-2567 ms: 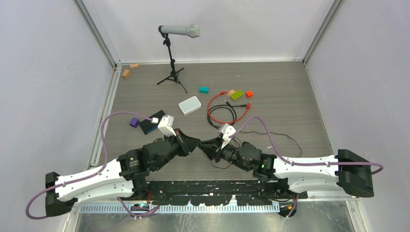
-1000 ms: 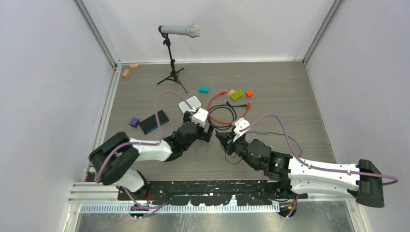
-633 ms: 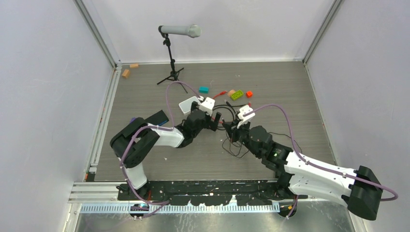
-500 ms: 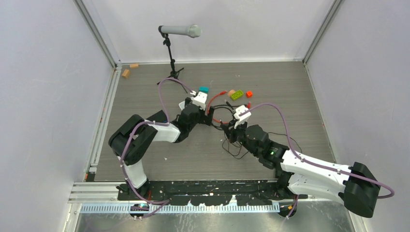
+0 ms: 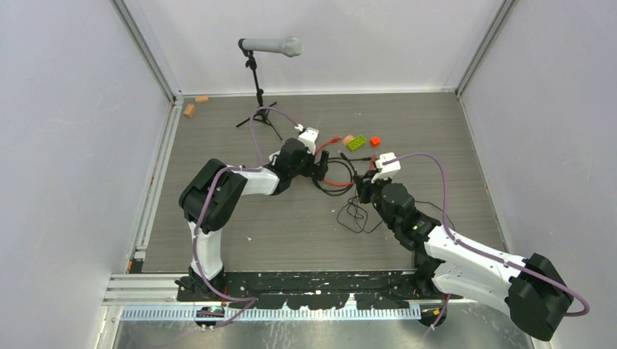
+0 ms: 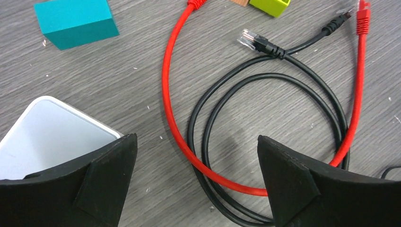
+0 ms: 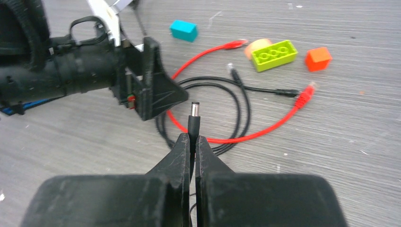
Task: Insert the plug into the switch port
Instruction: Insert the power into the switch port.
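The thin red cable (image 6: 166, 94) lies in a loop on the table. One plug (image 7: 305, 98) lies at its right end, the other (image 7: 235, 45) near the green brick. My left gripper (image 6: 194, 142) hangs open just above the loop, with nothing between its fingers (image 5: 325, 166). My right gripper (image 7: 193, 137) is shut on a black barrel connector (image 7: 194, 116) of a thin black wire, held upright a short way in front of the loop (image 5: 364, 185). The switch port is hidden under my left arm.
A white rounded box (image 6: 42, 132) sits under the left finger. A teal block (image 6: 75, 21), green brick (image 7: 274, 54) and orange cube (image 7: 318, 58) lie beyond the cables. A black network cable (image 6: 265, 45) is coiled with the red one. A microphone stand (image 5: 258, 87) rises at the back.
My left arm has swung from the near left across to the cable loop, and opened. My right arm has pushed forward and right, now shut on the black connector.
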You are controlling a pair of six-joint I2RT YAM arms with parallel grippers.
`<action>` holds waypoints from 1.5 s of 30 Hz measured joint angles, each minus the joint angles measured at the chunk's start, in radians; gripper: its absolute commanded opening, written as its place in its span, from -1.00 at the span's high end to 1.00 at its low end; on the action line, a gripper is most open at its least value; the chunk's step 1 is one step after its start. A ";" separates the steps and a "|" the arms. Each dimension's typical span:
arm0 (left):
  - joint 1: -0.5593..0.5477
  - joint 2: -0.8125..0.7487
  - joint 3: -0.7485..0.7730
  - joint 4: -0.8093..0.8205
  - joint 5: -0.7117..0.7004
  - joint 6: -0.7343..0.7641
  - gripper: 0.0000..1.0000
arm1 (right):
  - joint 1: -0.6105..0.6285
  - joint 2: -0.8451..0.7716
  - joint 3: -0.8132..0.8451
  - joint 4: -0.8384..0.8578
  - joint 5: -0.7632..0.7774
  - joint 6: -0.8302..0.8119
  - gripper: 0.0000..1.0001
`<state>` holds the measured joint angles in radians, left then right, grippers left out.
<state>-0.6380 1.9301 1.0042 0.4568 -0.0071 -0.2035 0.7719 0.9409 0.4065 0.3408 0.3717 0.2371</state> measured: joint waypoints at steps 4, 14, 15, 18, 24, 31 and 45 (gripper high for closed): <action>0.010 0.037 0.041 -0.038 0.019 0.000 -1.00 | -0.043 -0.020 -0.022 0.004 0.051 0.020 0.99; 0.012 0.075 0.089 -0.069 0.045 0.001 -0.99 | -0.090 -0.040 -0.068 0.034 0.128 0.055 0.99; 0.012 0.079 0.095 -0.070 0.047 0.001 -0.99 | -0.090 -0.040 -0.071 0.039 0.128 0.056 0.99; 0.012 0.089 0.107 -0.072 0.049 0.004 -0.99 | -0.093 -0.039 -0.080 0.055 0.127 0.058 0.99; 0.013 0.114 0.174 -0.137 0.066 0.023 -0.99 | -0.095 -0.018 -0.090 0.085 0.119 0.060 0.99; 0.019 0.145 0.258 -0.228 0.090 0.025 -0.99 | -0.100 -0.009 -0.097 0.109 0.106 0.068 0.99; 0.044 0.177 0.294 -0.211 0.176 0.024 -0.99 | -0.107 0.002 -0.099 0.128 0.090 0.077 0.99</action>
<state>-0.5941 2.1067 1.2980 0.2455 0.1692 -0.1799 0.6651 0.9432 0.3073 0.4686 0.4618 0.3138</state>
